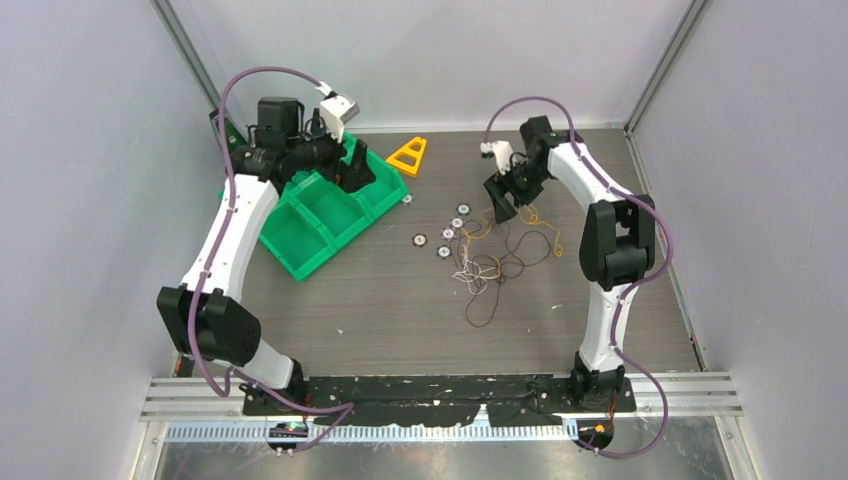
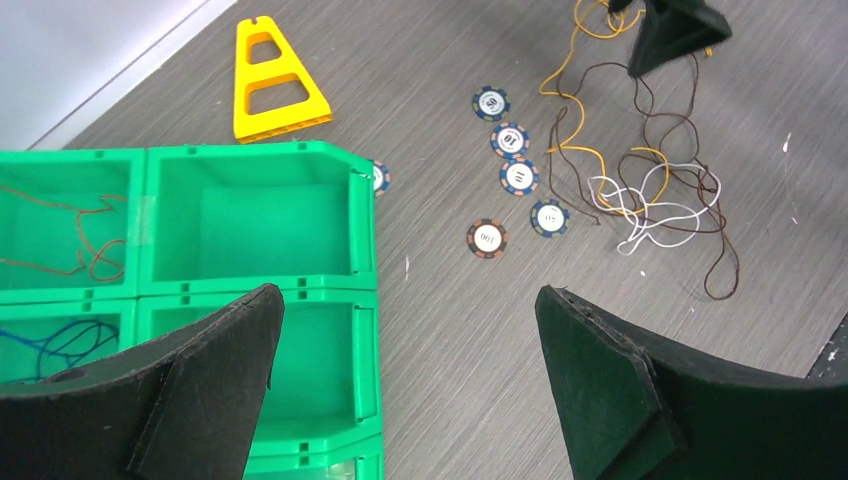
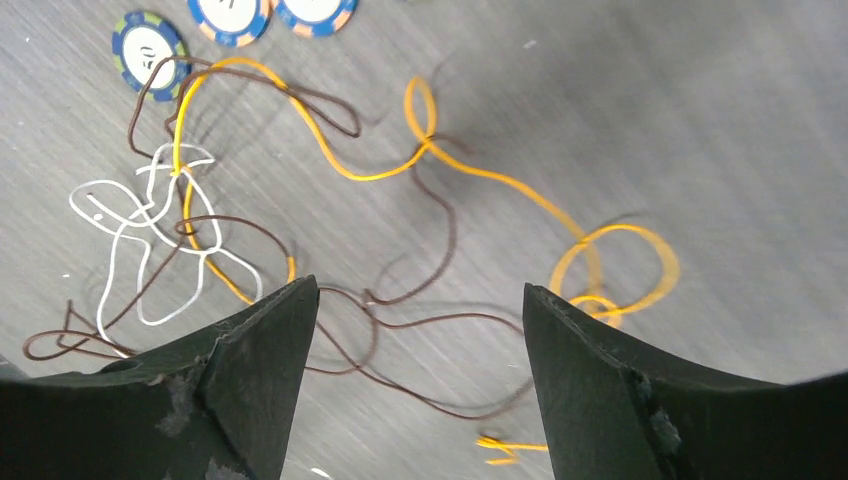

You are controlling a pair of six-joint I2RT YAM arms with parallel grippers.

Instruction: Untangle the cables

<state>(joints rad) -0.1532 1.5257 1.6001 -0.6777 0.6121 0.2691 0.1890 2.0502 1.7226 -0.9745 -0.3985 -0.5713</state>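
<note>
The cables (image 1: 498,262) lie in a loose tangle on the table, right of centre: dark brown, orange-yellow and white thin wires. My right gripper (image 1: 500,208) hovers open over the far end of the tangle. In the right wrist view (image 3: 420,285) a dark brown wire (image 3: 450,235) runs between its jaws, with an orange wire (image 3: 428,143) and a white wire (image 3: 118,250) beyond. My left gripper (image 1: 355,180) is open and empty above the green bins' right edge (image 2: 408,292). The tangle (image 2: 640,185) lies far to its right.
Green bins (image 1: 330,228) stand at the back left; in the left wrist view one compartment holds a brown wire (image 2: 90,240) and another a blue wire (image 2: 60,340). Several round ringed discs (image 1: 445,235) lie left of the tangle. A yellow triangular piece (image 1: 408,155) lies at the back.
</note>
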